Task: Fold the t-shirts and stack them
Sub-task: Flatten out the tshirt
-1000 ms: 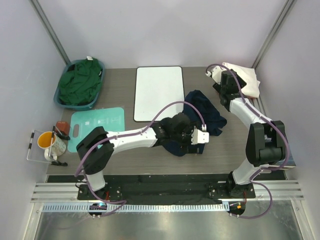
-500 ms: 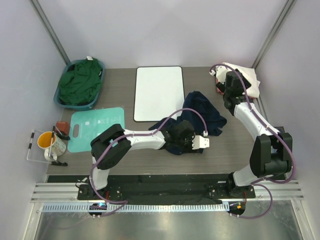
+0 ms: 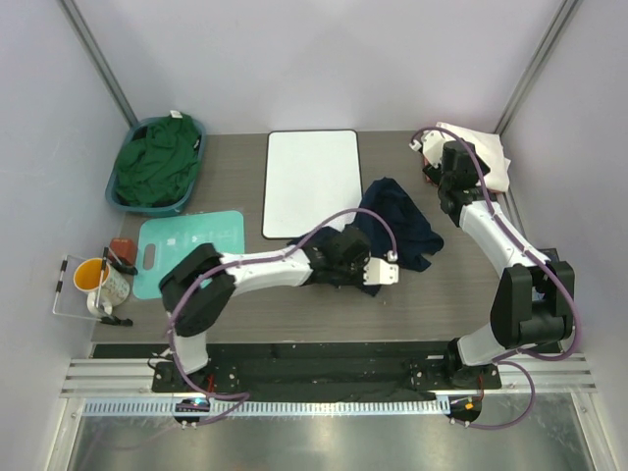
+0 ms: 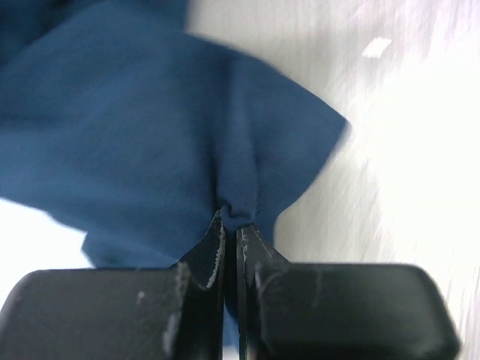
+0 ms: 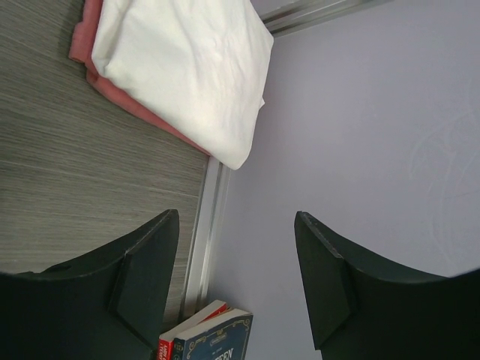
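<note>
1. At the far left, the dark green t-shirt (image 3: 157, 162) lay crumpled in its teal basket (image 3: 123, 201). It was exactly where it had been a second earlier, so its fold was still to come.
2. In the middle, the left tool (image 4: 231, 225) was clamped nearly closed on a pinched fold of the dark navy t-shirt (image 4: 150, 135). In the top view this tool (image 3: 381, 273) had drawn back leftward over the last half second, dragging the bunched near edge with it. The shirt (image 3: 402, 221) stayed rumpled on the surface just right of the white board (image 3: 312, 182).
3. At the right, the right tool (image 5: 234, 217) stood wide and empty by the far right corner, barely shifted. Beside it the cream-white t-shirt (image 5: 187, 67) lay folded on the salmon-pink t-shirt (image 5: 81, 41).
4. Judging by this, two shirts were finished, and the pull looked like an attempt to spread the navy one for folding.
</note>
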Tool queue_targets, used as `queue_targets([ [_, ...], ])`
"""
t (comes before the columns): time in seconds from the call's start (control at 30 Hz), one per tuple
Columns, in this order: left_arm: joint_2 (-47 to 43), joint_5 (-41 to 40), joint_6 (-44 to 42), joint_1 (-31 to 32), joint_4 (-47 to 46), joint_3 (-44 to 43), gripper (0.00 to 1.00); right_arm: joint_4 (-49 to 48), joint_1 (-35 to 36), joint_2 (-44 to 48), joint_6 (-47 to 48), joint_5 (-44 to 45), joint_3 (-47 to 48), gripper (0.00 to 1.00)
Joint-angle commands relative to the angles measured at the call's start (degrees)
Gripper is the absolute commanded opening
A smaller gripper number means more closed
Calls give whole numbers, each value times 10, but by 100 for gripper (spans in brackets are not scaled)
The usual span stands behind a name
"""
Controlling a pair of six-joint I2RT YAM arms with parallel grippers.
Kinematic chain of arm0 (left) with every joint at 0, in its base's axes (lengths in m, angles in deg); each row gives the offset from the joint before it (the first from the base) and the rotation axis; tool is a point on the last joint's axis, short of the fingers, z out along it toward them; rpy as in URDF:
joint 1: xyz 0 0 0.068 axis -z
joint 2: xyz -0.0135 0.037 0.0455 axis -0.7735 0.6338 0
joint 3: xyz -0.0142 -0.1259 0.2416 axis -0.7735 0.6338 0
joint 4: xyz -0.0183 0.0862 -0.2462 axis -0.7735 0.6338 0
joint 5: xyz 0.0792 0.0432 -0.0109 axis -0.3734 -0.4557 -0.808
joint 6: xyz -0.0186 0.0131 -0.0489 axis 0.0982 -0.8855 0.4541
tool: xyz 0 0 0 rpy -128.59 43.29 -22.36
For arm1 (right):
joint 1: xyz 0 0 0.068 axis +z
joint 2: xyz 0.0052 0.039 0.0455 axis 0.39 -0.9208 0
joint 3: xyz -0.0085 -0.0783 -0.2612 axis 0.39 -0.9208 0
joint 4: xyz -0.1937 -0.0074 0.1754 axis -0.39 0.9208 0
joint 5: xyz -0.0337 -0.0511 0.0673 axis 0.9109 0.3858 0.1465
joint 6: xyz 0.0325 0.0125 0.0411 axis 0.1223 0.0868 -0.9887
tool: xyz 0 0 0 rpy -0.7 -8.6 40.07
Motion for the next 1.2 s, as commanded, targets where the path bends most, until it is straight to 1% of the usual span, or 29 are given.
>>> queue_targets([
  [0.0, -128, -2, -96, -50, 128, 0, 0, -14, 2, 9, 3, -10, 17, 68],
  [0.03, -147, 2, -111, -70, 167, 2, 0, -15, 2, 7, 3, -11, 18, 68],
  [0.07, -176, 4, -125, -81, 185, 6, 0, -15, 2, 5, 2, -12, 18, 68],
  [0.1, -191, 6, -155, -106, 199, 8, 0, -16, 2, 4, 0, -13, 20, 68],
  [0.13, -201, 6, -169, -118, 239, 8, 0, -15, 2, 5, -1, -16, 18, 68],
  [0.23, -226, -6, -237, -174, 300, 16, 0, -15, 5, 7, -1, -17, 17, 68],
  [0.27, -236, -16, -256, -188, 306, 34, 0, -16, 4, 8, 0, -18, 16, 68],
  [0.3, -242, -28, -292, -216, 301, 48, 0, -15, 6, 8, 0, -19, 16, 68],
  [0.33, -248, -51, -310, -232, 292, 63, 0, -14, 7, 9, 0, -20, 17, 68],
  [0.37, -256, -55, -327, -248, 263, 94, 0, -14, 8, 11, 1, -20, 17, 68],
  [0.4, -258, -79, -348, -279, 248, 110, 0, -14, 9, 11, 1, -21, 18, 68],
  [0.43, -259, -96, -388, -296, 229, 125, 0, -13, 10, 12, 0, -20, 18, 68],
  [0.47, -257, -109, -412, -313, 188, 153, 0, -11, 12, 12, -1, -20, 18, 68],
  [0.5, -250, -117, -430, -346, 158, 163, 0, -9, 13, 14, -3, -20, 18, 68],
  [0.53, -244, -122, -458, -364, 134, 171, 0, -6, 16, 15, -4, -19, 18, 68],
  [0.57, -235, -133, -462, -379, 85, 175, 0, -1, 18, 16, -4, -18, 18, 68],
  [0.6, -214, -138, -463, -405, 70, 168, 0, 1, 21, 17, -4, -17, 18, 68],
  [0.7, -169, -154, -424, -434, 40, 116, 0, 11, 29, 20, -1, -16, 16, 68],
  [0.77, -152, -180, -393, -440, 16, 86, 0, 16, 37, 18, 3, -16, 13, 68],
  [0.8, -142, -188, -382, -440, -49, 83, 0, 23, 41, 16, 0, -17, 13, 68],
  [0.87, -135, -186, -381, -440, -76, 83, 0, 46, 54, 11, -4, -24, 10, 68],
  [0.9, -132, -187, -382, -440, -96, 83, 3, 53, 60, 10, -2, -37, 4, 69],
  [0.93, -119, -191, -385, -439, -105, 79, 7, 63, 67, 11, 10, -41, -3, 70],
  [0.97, -112, -199, -386, -438, -115, 77, 32, 71, 85, 12, 17, -50, -18, 73],
  [1.0, -103, -221, -386, -438, -121, 76, 49, 87, 91, 19, 27, -63, -25, 74],
  [1.03, -92, -233, -384, -438, -139, 73, 64, 98, 102, 23, 41, -85, -34, 76],
  [1.07, -90, -245, -381, -439, -146, 75, 94, 102, 117, 31, 46, -96, -55, 82],
  [1.1, -90, -251, -378, -439, -149, 76, 99, 109, 126, 47, 54, -110, -65, 83],
  [1.17, -104, -260, -372, -441, -150, 89, 100, 124, 139, 66, 66, -149, -89, 89],
])
